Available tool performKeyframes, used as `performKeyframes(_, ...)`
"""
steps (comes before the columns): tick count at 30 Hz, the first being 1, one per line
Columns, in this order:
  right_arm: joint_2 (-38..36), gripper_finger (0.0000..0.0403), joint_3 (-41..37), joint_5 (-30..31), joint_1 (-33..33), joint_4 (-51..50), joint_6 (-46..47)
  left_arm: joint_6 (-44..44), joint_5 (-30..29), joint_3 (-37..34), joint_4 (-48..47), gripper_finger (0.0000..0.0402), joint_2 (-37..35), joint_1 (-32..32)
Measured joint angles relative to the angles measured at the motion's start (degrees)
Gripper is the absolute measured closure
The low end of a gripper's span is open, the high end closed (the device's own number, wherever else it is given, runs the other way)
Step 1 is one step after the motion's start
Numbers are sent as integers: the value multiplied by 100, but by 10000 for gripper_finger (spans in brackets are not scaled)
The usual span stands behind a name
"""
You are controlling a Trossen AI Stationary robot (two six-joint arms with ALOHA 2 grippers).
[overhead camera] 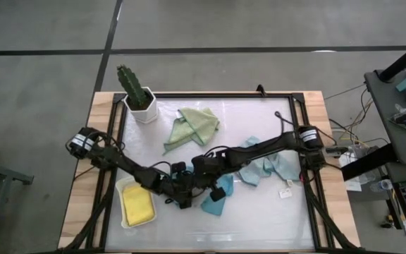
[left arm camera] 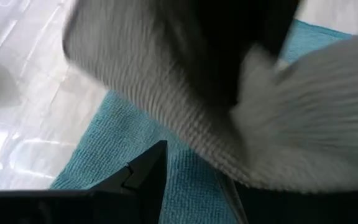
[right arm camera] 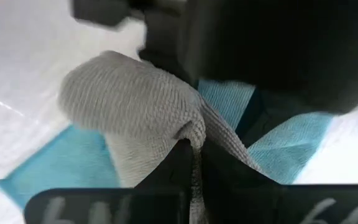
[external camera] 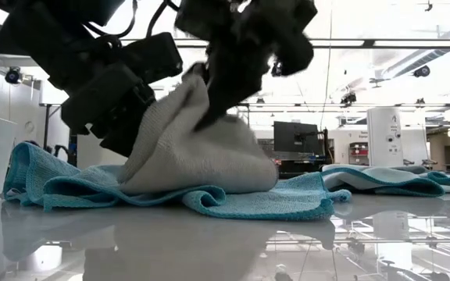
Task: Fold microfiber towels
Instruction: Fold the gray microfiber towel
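Clearly you had a soft, limp cloth in hand: the grey towel (external camera: 201, 148) sagged in a rounded heap at the centre of the low view, draping wherever it was not pinched, so it looked light, floppy and unlikely to slip or be harmed. It lay on top of the teal towel (external camera: 209, 199), which was spread in ripples on the counter (external camera: 225, 242) beneath it. Your right tool (right arm camera: 191, 146) was clenched on a puckered edge of the grey towel, the fabric gathered into a ridge at the fingertips in the middle of the right wrist view. Your left tool (external camera: 123, 117) sat at the left side of the heap, against the cloth; its fingers stood partly apart, and I could not tell whether they gripped anything. In the high view both tools met at lower centre, and the grey cloth was hidden under the arms.

Elsewhere in the high view, the sage green towel (overhead camera: 192, 127) lay crumpled at upper centre, the pale blue towel (overhead camera: 266, 169) lay right of centre, and the yellow towel (overhead camera: 138, 206) sat folded in the white tray (overhead camera: 123, 187) at lower left.

For a clean fold I judged you should hold such cloth at two corners along one edge, kept taut, since a mid-edge pinch only bunches it
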Motion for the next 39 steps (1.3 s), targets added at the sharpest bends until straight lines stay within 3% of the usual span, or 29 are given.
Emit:
performKeyframes(6, 240, 391, -9, 609, -8, 26, 26, -9, 12, -9, -228, 242, -74, -33)
performKeyframes(12, 298, 391, -9, 658, -50, 45, 56, 101, 84, -9, -423, 236, -279, -46)
performKeyframes(23, 320, 390, -22, 616, -39, 245, 12, 100, 137, 28, -1369, 148, -965, -72)
performKeyframes(31, 352, 390, -23, 618, -52, 381, 66, 97, 224, 127, -1759, 144, -1634, -216)
performKeyframes(39, 352, 376, -24, 620, -78, 452, 99, 53, -475, 182, -1644, 159, -1738, -517)
